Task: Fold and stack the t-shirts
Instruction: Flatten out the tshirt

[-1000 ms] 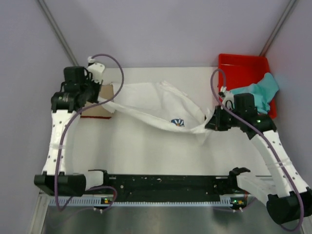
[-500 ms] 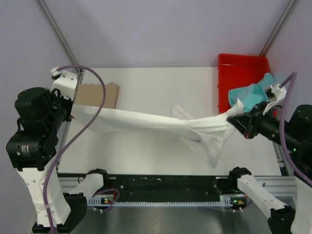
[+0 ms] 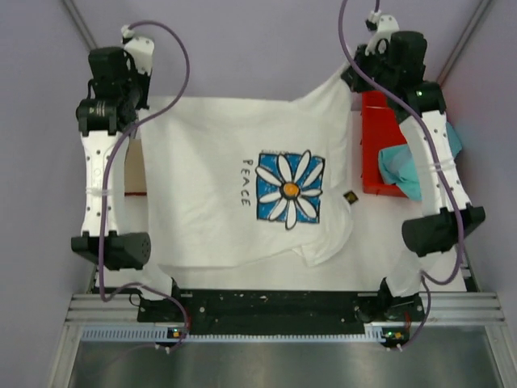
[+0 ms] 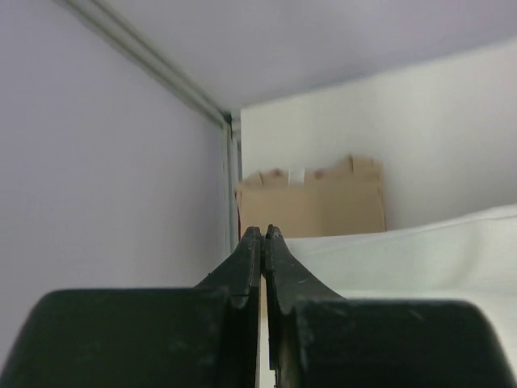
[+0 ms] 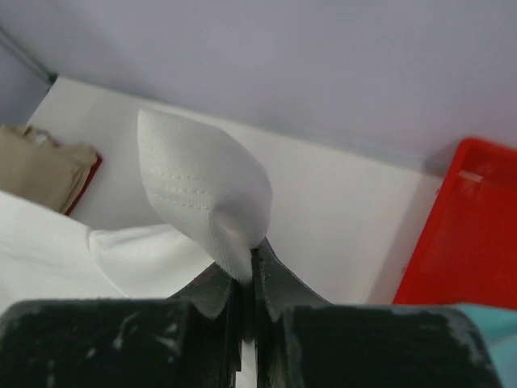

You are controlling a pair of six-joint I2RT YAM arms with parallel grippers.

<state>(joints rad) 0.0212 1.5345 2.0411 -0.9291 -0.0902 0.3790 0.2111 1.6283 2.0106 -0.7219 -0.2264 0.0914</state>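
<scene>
1. The soft white t-shirt [image 3: 202,170], printed with a blue-and-white daisy and the word "PEACE", lies spread print-up across the white tabletop [image 3: 367,234]. Its far edge is lifted between the two arms.
2. The left pincer [image 4: 263,236] is closed tight, with a thin fold of the shirt's far-left corner nipped between its fingers.
3. The right pincer [image 5: 252,257] is likewise clamped on a stitched corner, which bulges up above its fingertips.
4. The cloth looks light and limp. It sags between the two holds and one flap is bunched near the bottom right, so it will likely drape and wrinkle rather than keep any shape.
5. Corners, hems and seams seem the best places to hold, since the doubled fabric there is less likely to slip out. Pinching both ends of one edge should keep it taut for a clean fold.
6. The folded plain tan t-shirt [image 3: 133,171] peeks out under the white one's left side.
7. The crumpled teal t-shirt [image 3: 400,166] hangs over the red plastic bin [image 3: 373,133] on the right.
</scene>
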